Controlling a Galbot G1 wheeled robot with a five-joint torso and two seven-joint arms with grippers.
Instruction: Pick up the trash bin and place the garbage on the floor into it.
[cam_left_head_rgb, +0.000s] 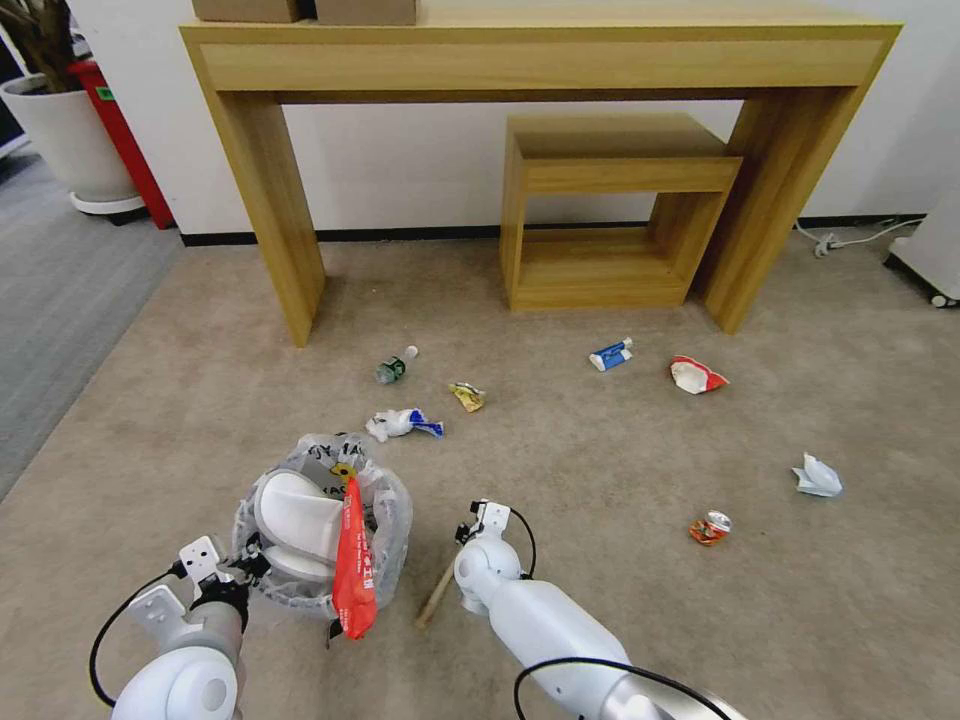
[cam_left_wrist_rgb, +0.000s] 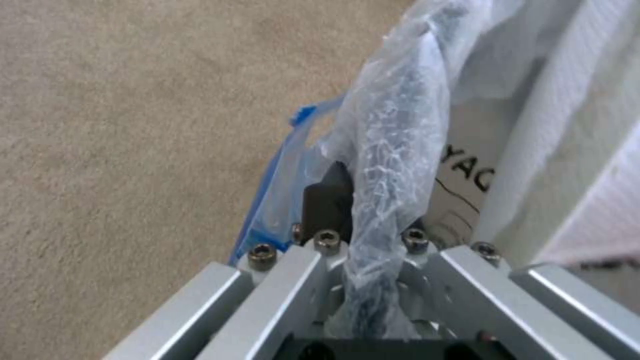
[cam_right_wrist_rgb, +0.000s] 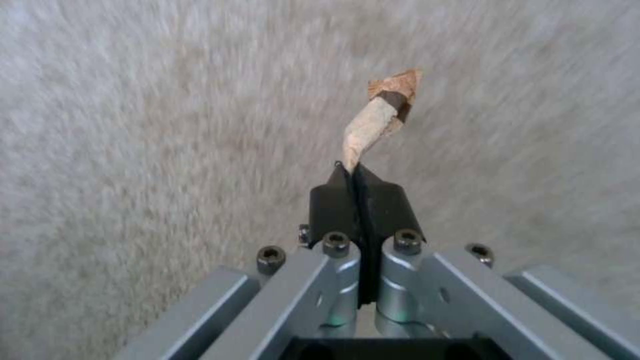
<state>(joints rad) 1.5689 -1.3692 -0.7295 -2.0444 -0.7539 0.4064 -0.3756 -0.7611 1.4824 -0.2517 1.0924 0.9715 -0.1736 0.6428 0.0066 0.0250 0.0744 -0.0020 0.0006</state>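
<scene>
The trash bin (cam_left_head_rgb: 392, 520), lined with a crinkly clear bag, stands on the beige floor (cam_left_head_rgb: 600, 600) at the near left. It holds two white slippers (cam_left_head_rgb: 295, 515), and a red paper (cam_left_head_rgb: 354, 565) hangs over its rim. My left gripper (cam_left_wrist_rgb: 373, 200) is shut on the bagged rim (cam_left_wrist_rgb: 390, 140). Just right of the bin, my right gripper (cam_right_wrist_rgb: 353, 172) is shut on one end of a wooden stick (cam_right_wrist_rgb: 373, 122), which slants down toward the carpet (cam_left_head_rgb: 437, 597). More garbage lies beyond: a small bottle (cam_left_head_rgb: 395, 367), crumpled wrappers (cam_left_head_rgb: 403, 424), a blue-white tube (cam_left_head_rgb: 611, 354), a paper wad (cam_left_head_rgb: 817, 477), a crushed can (cam_left_head_rgb: 710, 527).
A tall wooden console table (cam_left_head_rgb: 540, 60) stands against the wall with a low wooden shelf (cam_left_head_rgb: 610, 210) under it. A white plant pot (cam_left_head_rgb: 65, 140) and grey carpet (cam_left_head_rgb: 60, 290) are at the far left. A cable (cam_left_head_rgb: 850, 238) and a white unit (cam_left_head_rgb: 935, 250) sit at the far right.
</scene>
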